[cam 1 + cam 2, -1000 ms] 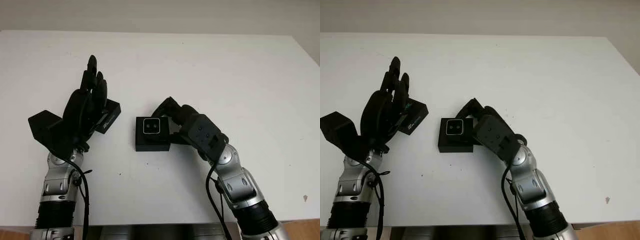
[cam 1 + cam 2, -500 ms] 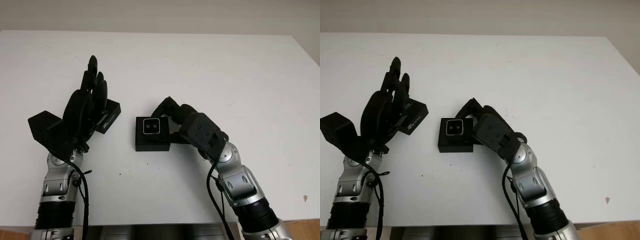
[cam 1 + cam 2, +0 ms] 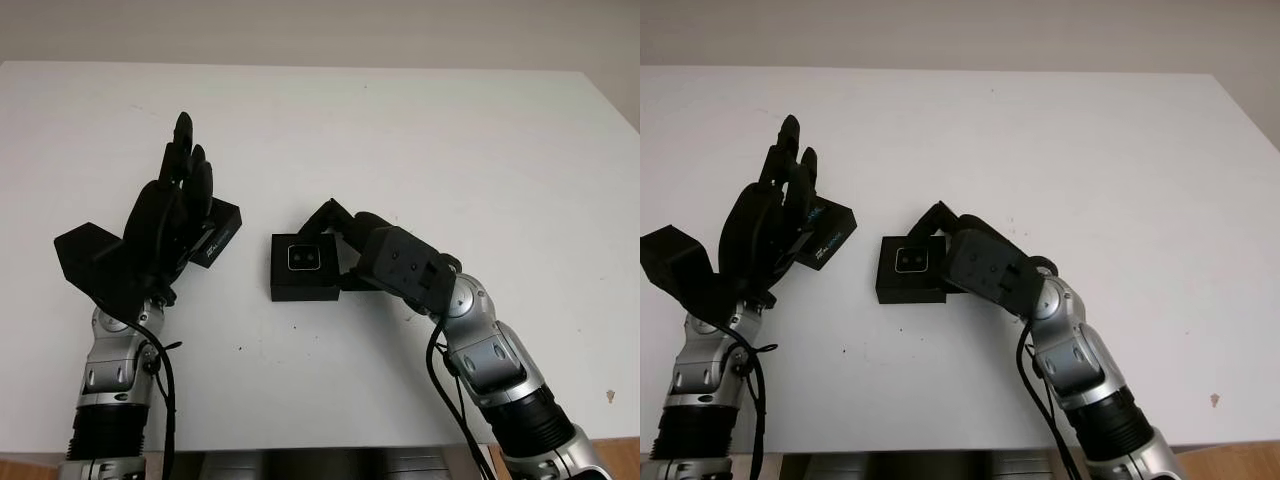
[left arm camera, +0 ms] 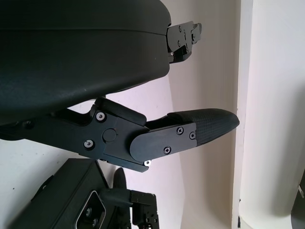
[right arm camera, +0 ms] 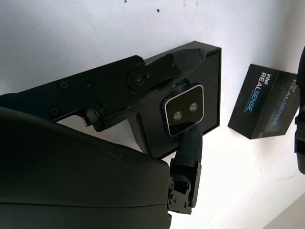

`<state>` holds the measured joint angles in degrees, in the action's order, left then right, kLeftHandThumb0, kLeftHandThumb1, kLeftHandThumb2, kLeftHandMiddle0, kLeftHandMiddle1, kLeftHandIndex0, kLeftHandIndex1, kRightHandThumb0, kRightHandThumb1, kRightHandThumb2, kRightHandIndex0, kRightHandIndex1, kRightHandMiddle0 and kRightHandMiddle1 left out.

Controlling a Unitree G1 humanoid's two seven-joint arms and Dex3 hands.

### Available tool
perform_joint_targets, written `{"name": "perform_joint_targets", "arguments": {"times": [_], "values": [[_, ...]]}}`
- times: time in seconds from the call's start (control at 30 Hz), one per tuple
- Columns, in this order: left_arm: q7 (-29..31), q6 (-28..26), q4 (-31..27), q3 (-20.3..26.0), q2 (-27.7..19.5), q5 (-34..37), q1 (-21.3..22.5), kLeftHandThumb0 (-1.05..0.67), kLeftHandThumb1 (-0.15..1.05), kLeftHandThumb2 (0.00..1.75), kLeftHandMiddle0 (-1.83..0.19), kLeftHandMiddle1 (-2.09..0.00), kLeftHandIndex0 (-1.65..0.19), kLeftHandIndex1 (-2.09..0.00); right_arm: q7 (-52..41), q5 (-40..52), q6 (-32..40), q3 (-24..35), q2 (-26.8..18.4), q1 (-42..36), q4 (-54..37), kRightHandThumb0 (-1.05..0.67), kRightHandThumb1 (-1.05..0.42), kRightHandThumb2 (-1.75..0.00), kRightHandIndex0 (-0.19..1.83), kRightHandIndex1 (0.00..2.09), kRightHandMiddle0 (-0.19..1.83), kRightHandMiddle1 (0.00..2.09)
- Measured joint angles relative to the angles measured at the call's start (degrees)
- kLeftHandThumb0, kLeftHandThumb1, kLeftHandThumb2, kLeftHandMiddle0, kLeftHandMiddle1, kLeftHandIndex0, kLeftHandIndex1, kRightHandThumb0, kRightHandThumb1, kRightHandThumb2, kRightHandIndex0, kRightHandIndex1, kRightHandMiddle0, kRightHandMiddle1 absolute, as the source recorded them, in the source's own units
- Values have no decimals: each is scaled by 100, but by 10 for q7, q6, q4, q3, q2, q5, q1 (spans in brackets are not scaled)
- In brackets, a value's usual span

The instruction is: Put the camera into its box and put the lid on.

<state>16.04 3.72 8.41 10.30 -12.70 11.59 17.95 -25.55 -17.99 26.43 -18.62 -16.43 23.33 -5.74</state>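
Observation:
The black box (image 3: 304,283) lies open at the table's middle with the camera (image 3: 305,257) sitting in it, two lenses up. My right hand (image 3: 340,245) reaches in from the box's right side. One finger (image 5: 157,71) lies along the camera's far edge and the thumb (image 5: 188,143) is at its near edge, and the hand is partly open around the camera (image 5: 183,109). The lid (image 3: 218,237), printed Intel RealSense (image 5: 259,102), lies left of the box. My left hand (image 3: 172,215) is open, raised beside and partly in front of the lid.
The white table (image 3: 420,130) stretches bare behind and to the right of the box. Its right edge (image 3: 610,100) meets the wall, and its front edge runs just past both forearms.
My right forearm and wrist have swung to the right while its fingers stayed at the camera in the box. The left hand and the lid have not moved.

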Motion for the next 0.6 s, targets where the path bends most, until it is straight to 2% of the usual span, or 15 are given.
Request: {"name": "perform_joint_targets", "arguments": {"times": [0.27, 0.4, 0.5, 0.6], "values": [[-1, -6, -1, 0, -1, 0, -3, -76, 105, 60, 19, 0, 19, 0, 14, -13, -34, -2, -6, -9, -2, -68, -92, -6, -16, 2, -19, 78], [-1, -6, -2, 0, -1, 0, -3, -76, 105, 60, 19, 0, 19, 0, 24, -13, -53, 3, -10, -14, -2, -74, -96, -6, -15, 4, -19, 59], [0, -6, -2, 0, -2, 1, -3, -76, 105, 60, 19, 0, 19, 0, 43, 2, -70, 23, -5, -23, -2, -71, -97, -6, -11, 6, -17, 55], [1, -2, -3, 2, -3, 3, -5, -75, 105, 60, 19, 0, 19, 0, 80, 24, -92, 64, 9, -21, -7, -67, -101, -7, 3, 13, -7, 59]]}}
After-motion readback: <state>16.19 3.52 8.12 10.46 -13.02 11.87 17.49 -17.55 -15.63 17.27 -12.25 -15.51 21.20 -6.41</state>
